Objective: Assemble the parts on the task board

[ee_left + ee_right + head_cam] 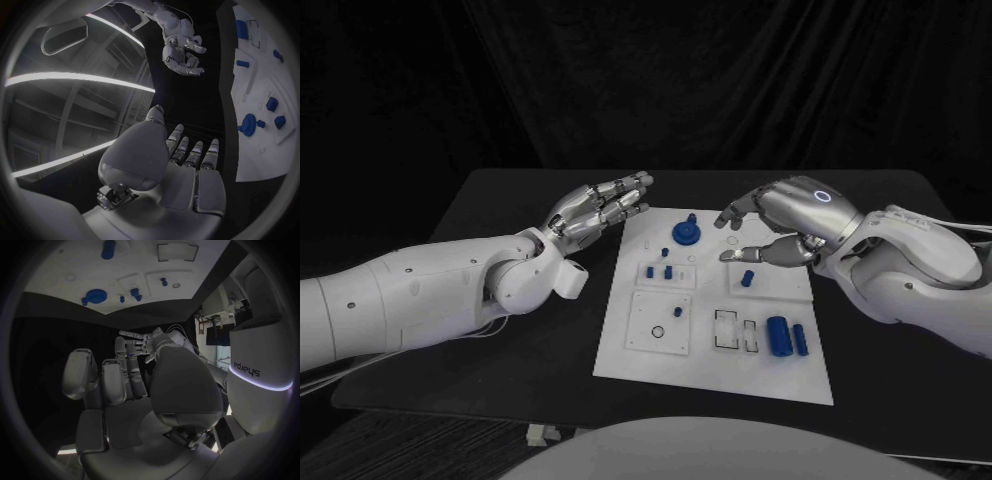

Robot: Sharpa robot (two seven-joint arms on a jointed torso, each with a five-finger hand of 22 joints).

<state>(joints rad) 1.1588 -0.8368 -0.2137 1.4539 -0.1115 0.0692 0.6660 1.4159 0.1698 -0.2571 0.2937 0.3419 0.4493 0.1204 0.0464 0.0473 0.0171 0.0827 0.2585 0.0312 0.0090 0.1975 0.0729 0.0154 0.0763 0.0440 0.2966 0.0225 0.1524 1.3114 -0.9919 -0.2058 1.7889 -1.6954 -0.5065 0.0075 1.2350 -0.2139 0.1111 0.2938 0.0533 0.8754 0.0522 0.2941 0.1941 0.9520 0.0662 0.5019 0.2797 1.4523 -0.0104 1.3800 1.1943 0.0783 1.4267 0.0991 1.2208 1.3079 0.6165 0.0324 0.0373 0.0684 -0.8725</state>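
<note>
White task board (718, 355) lies mid-table, its blue parts (779, 335) resting on it. Beside the board's far left corner, the left hand (600, 208) hovers spread and empty; over its far right corner, the right hand (779, 225) hangs loosely curled, holding nothing.

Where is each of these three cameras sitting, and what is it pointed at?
Head view: on the robot's head, looking down at the task board; left hand hovers open and right hand loosely curled.
Left wrist view: behind the left hand, facing across to the right hand.
Right wrist view: behind the right hand, facing the board.
All share the round blue part.
</note>
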